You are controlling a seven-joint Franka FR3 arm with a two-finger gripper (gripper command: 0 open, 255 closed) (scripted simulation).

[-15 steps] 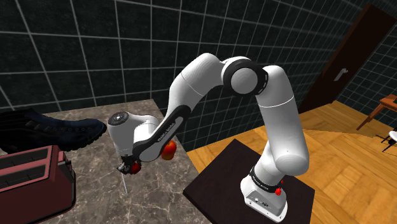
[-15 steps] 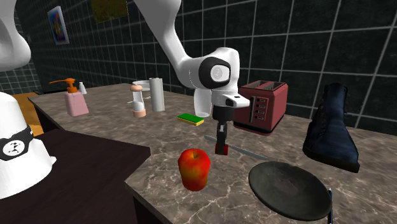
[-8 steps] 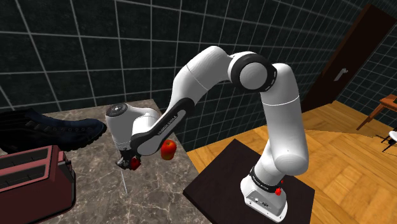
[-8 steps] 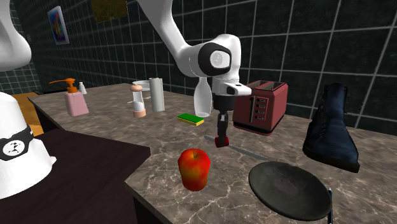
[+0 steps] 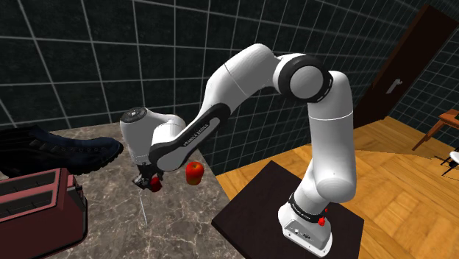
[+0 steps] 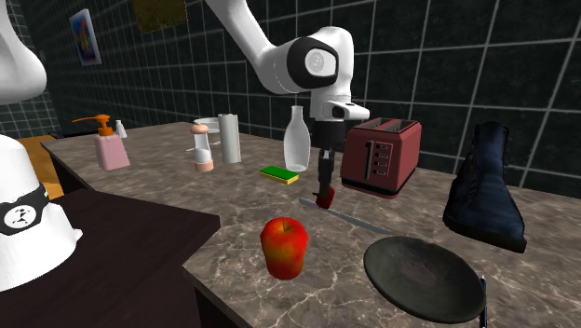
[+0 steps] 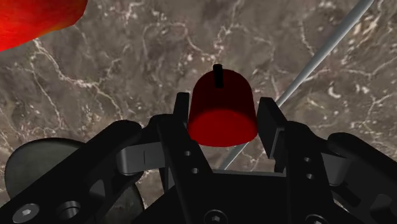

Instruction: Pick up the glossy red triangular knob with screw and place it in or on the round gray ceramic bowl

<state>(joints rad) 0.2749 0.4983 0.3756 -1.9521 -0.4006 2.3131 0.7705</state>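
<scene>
Dark tiled walls (image 5: 73,59) back a marbled countertop (image 5: 169,221); above it the gripper (image 5: 149,181) clamps the red knob (image 5: 156,184). Second exterior view: the round dark-grey bowl (image 6: 424,277) lies below the hand, to that view's right. Wrist view: fingers (image 7: 182,114) pinch the glossy dome, its black screw (image 7: 217,75) pointing away from the palm.

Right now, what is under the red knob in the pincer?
Marbled counter and a thin grey rod lying on it. The knob, clasped in the pincer, hides the spot directly beneath.
</scene>
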